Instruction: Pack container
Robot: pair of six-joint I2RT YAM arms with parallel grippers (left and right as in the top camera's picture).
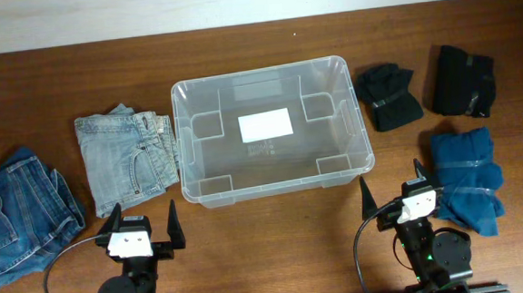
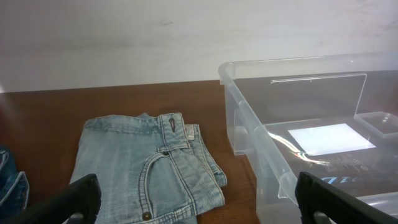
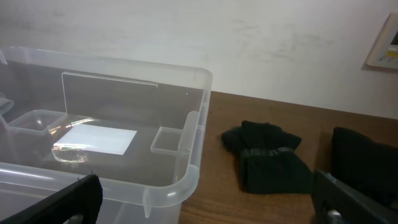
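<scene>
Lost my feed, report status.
Left claw open, right claw open, both empty. Bin empty. Jeans left, dark clothes right, nothing blocking.

**A:** Where can the left gripper (image 1: 144, 211) move?

**B:** Its jaws stand wide over bare table (image 1: 58, 86), off the near left corner of the container (image 1: 186, 160). Folded light-blue jeans (image 1: 126, 155) lie straight ahead, just beside the bin's left wall. Darker jeans (image 1: 16, 216) block the far left.

**A:** And the right gripper (image 1: 391, 179)?

**B:** Its jaws are wide too, off the near right corner. A folded blue garment (image 1: 466, 179) lies just beside it on its right. One black garment (image 1: 387, 93) sits beyond, near the bin's wall, with another black bundle (image 1: 463, 80) further right.

**A:** What about going into the bin?

**B:** The top is open, and only the thick rim stands in the way.
</scene>
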